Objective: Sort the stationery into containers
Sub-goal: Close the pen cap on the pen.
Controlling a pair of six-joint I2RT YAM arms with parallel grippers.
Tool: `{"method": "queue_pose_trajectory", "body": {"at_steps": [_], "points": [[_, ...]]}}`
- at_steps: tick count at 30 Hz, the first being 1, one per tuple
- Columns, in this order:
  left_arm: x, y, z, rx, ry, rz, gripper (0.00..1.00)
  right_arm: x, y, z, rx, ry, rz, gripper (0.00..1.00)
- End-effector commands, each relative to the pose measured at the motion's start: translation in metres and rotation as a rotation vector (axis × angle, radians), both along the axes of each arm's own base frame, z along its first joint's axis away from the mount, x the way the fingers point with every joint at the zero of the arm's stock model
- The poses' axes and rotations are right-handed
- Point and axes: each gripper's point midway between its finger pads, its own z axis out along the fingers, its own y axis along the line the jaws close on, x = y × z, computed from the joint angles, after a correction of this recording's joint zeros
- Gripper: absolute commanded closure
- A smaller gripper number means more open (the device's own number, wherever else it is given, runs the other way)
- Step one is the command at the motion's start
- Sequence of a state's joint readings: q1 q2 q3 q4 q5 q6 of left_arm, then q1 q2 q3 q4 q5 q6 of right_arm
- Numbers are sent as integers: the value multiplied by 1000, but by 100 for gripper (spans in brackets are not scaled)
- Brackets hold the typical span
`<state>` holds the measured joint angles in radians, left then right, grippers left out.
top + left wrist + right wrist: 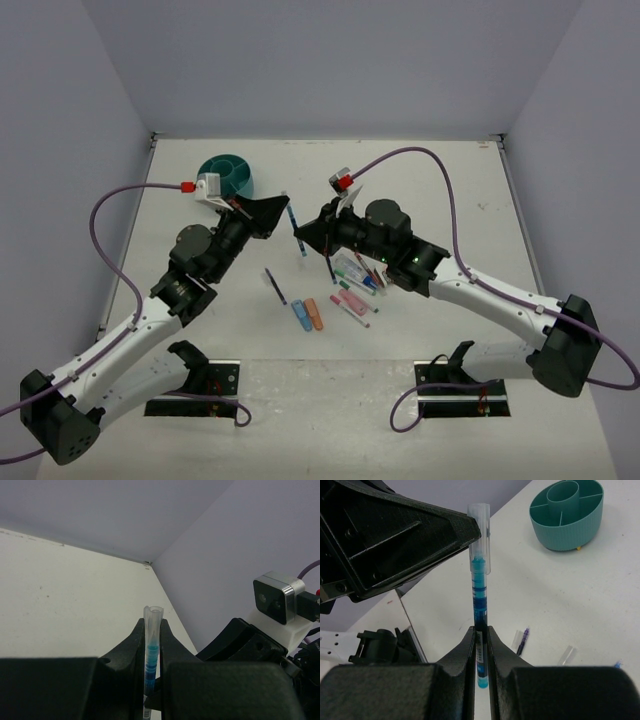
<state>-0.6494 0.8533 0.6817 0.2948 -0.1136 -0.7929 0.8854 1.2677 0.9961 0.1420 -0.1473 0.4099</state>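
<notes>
Both grippers hold one blue pen [297, 230] above the table's middle. My left gripper [152, 632] is shut on its clear cap [153, 622], which covers the pen's tip end. My right gripper [480, 637] is shut on the dark barrel [479, 602] lower down, and the left gripper's black fingers [445, 527] meet the cap [480, 535] from the left. The round teal tub [226, 176] with compartments stands at the back left and also shows in the right wrist view [566, 515]. More stationery [355, 285] lies under the right arm.
A dark pen [275, 286] and blue [301, 317] and orange [316, 315] stubby pieces lie on the table in front. The right wrist view shows a purple pen [521, 642] and a loose clear cap [566, 655] on the table. Side walls enclose the table.
</notes>
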Motion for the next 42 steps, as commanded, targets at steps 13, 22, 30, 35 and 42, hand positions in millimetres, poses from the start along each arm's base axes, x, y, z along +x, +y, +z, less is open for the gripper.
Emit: {"method": "queue_pose_trajectory", "body": {"at_steps": [13, 22, 30, 35, 42], "points": [[-10, -1, 17, 69, -27, -36, 72, 14, 4, 86, 217, -274, -20, 100], [-15, -6, 24, 67, -66, -70, 69, 2, 8, 90, 219, -283, 48, 100], [-20, -8, 30, 74, -134, -98, 98, -11, 11, 85, 206, -296, 123, 100], [-32, -14, 41, 95, -221, -160, 100, -12, 15, 80, 187, -286, 144, 83], [-52, -24, 56, 145, -365, -269, 100, -12, 21, 80, 188, -276, 170, 70]]}}
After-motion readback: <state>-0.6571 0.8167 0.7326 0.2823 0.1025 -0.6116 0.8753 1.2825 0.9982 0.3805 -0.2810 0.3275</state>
